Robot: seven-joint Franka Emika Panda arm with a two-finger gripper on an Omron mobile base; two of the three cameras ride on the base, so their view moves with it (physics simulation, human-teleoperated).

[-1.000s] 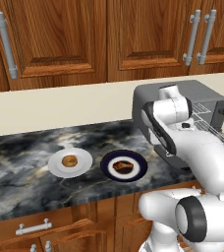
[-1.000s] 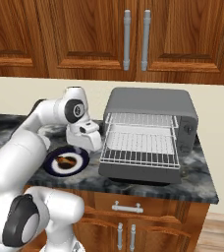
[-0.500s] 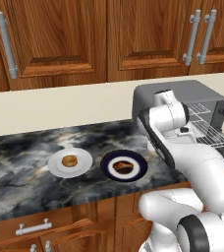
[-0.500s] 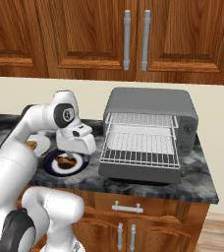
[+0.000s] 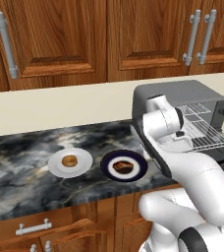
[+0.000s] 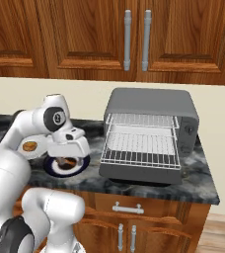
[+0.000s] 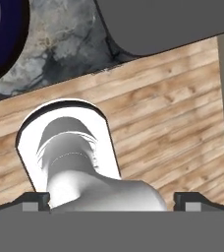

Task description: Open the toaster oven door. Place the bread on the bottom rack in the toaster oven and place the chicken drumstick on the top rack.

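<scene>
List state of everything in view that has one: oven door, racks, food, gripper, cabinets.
toaster oven door: open, folded down flat.
top rack: bare.
bottom rack: slid out, bare.
bread: on the white plate, untouched.
chicken drumstick: on the dark plate, untouched.
gripper: open, holding nothing, off to the toaster oven side of the dark plate.
upper cabinets: closed.

Matt grey metal toaster oven, glossy veined marble counter, and polished wooden cabinets.

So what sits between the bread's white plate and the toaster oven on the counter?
In the left base view, a dark blue plate holding the chicken drumstick lies between the white plate with the bread and the toaster oven.
</scene>
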